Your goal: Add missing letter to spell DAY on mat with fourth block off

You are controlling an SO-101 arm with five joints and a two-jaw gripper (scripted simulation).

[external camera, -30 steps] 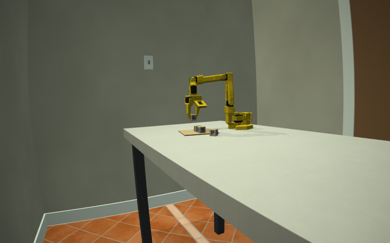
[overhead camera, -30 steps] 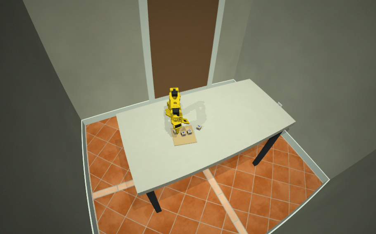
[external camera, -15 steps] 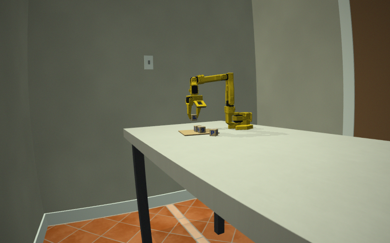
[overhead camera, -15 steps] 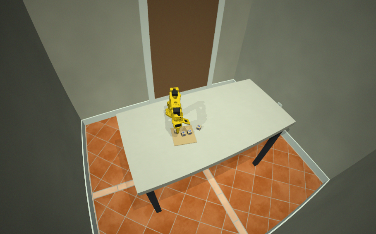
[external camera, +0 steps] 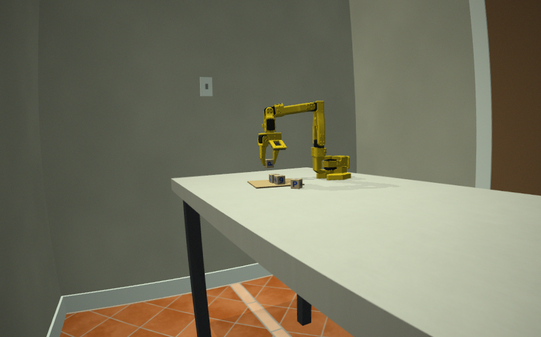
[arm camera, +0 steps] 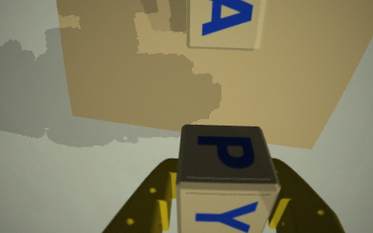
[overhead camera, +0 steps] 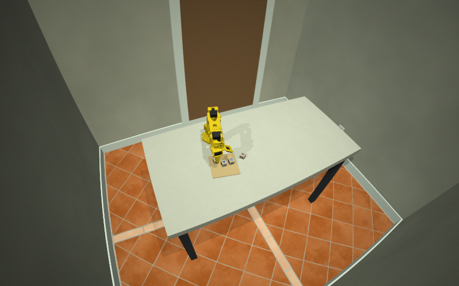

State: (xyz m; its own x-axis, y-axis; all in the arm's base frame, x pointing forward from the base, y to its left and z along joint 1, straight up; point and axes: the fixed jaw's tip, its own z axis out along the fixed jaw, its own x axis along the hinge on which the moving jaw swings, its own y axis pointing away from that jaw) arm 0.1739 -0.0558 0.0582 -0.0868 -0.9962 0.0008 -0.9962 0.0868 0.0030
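Wrist view: hand (arm camera: 223, 206) clamps the Y block (arm camera: 227, 182) above the mat (arm camera: 294, 95) edge; A block (arm camera: 225, 22) sits at upper centre.

The yellow arm (external camera: 316, 125) rises upright from its base, which sits near the mat (external camera: 263, 183). From the top of that upright link the forearm reaches level out over the mat, and the wrist bends straight down. The gripper (external camera: 267, 161) hangs above the mat's near edge, well clear of its surface, jaws pointing down and clamped on a lettered block (arm camera: 227, 175) pinched from both sides.
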